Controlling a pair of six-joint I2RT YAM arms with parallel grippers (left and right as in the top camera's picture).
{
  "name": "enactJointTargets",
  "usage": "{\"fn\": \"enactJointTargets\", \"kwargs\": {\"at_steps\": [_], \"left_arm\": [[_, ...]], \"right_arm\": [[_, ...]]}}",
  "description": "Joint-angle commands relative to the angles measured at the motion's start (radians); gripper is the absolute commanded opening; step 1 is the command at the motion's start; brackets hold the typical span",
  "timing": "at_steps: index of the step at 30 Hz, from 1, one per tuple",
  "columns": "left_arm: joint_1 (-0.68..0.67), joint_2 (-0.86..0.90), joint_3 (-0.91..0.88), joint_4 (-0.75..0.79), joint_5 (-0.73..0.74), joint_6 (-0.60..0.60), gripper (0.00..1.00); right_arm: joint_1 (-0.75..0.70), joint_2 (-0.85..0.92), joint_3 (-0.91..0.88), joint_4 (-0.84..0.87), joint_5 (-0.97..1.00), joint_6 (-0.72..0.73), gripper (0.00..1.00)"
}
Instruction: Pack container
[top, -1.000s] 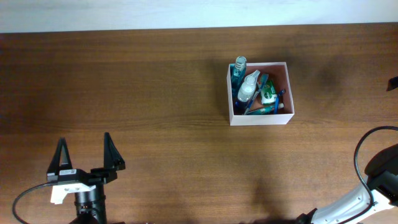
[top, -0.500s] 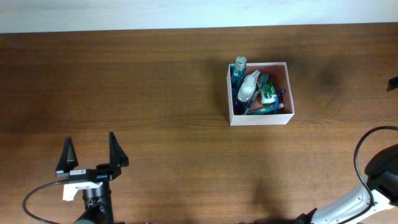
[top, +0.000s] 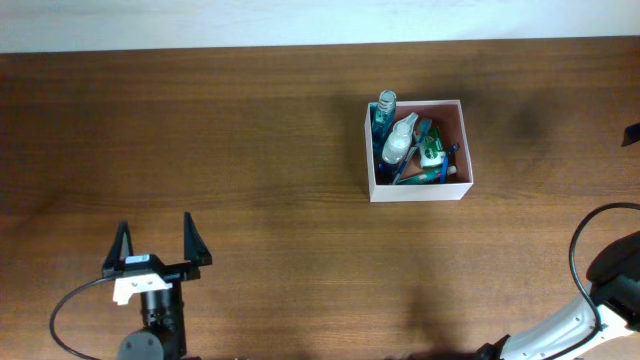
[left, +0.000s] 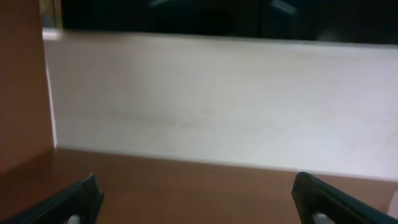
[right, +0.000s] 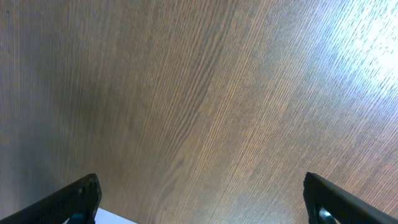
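The container (top: 466, 150), a square white-walled box with a pinkish inside, stands on the brown table right of the middle. It holds several toiletries: a blue bottle (top: 384, 108), a white spray bottle (top: 398, 143), a green packet (top: 432, 153) and blue pens. My left gripper (top: 156, 241) is open and empty at the front left, far from the container. In the left wrist view its fingertips (left: 199, 202) are spread wide over bare table. My right gripper (right: 200, 202) is open and empty over bare wood. Only its arm shows at the overhead view's lower right corner.
A black cable (top: 583, 250) and a white arm link (top: 550, 335) lie at the front right. The table's far edge meets a pale wall (left: 217, 106).
My left gripper has moved down and slightly right, staying open. The container and the right arm have not moved.
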Motion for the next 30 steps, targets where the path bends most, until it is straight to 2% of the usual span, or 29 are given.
{"fn": "enactJointTargets", "kwargs": {"at_steps": [1, 13, 22, 30], "left_arm": [[0.031, -0.009, -0.001, -0.059, -0.021, 0.019, 0.99], [0.044, -0.009, -0.001, -0.23, 0.017, 0.019, 0.99], [0.044, -0.009, -0.001, -0.3, 0.016, 0.019, 0.99], [0.044, -0.009, -0.001, -0.298, 0.016, 0.019, 0.99]], "right_arm": [[0.003, 0.0, 0.016, 0.0, 0.009, -0.01, 0.99], [0.003, 0.0, 0.016, 0.0, 0.009, -0.01, 0.99], [0.003, 0.0, 0.016, 0.0, 0.009, -0.01, 0.99], [0.003, 0.0, 0.016, 0.0, 0.009, -0.01, 0.99]]}}
